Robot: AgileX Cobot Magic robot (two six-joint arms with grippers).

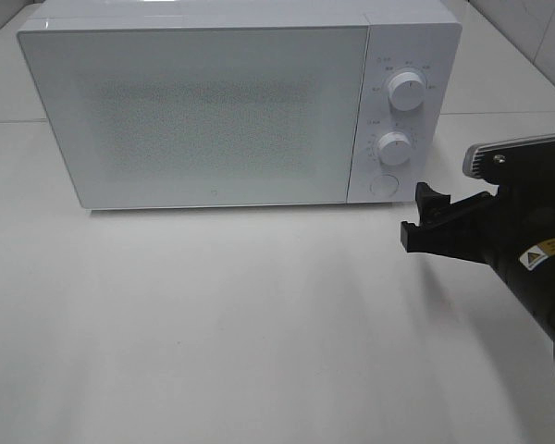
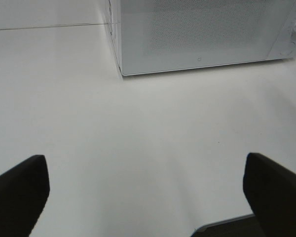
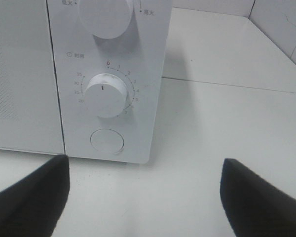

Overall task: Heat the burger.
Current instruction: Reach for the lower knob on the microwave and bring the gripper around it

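The microwave (image 1: 203, 102) stands at the back of the white table (image 1: 213, 324) with its door (image 1: 194, 111) closed. The burger is not visible in any view. It may sit behind the frosted door, but I cannot tell.

The right gripper (image 1: 419, 217) hangs in front of the control panel with its jaws apart and nothing between them. In the high view it is at about 4 o'clock from the round button (image 1: 382, 183) and close to it but not touching. The timer knob (image 1: 394, 146), at 12 o'clock from that button, has its pointer at zero. The upper knob (image 1: 406, 90) is further up at 12 o'clock.

The step in hand looks like working the panel, either pressing the button to release the door or turning the timer. For the timer, the gripper should line up with the knob's centre, with one finger on each side of its rim. It should then close squarely and twist clockwise without pushing the light oven backwards. For the button, one fingertip pressed straight in would do.

The left gripper (image 2: 144, 159) is also wide open and empty. It hovers over bare table, well back from the microwave's front corner.
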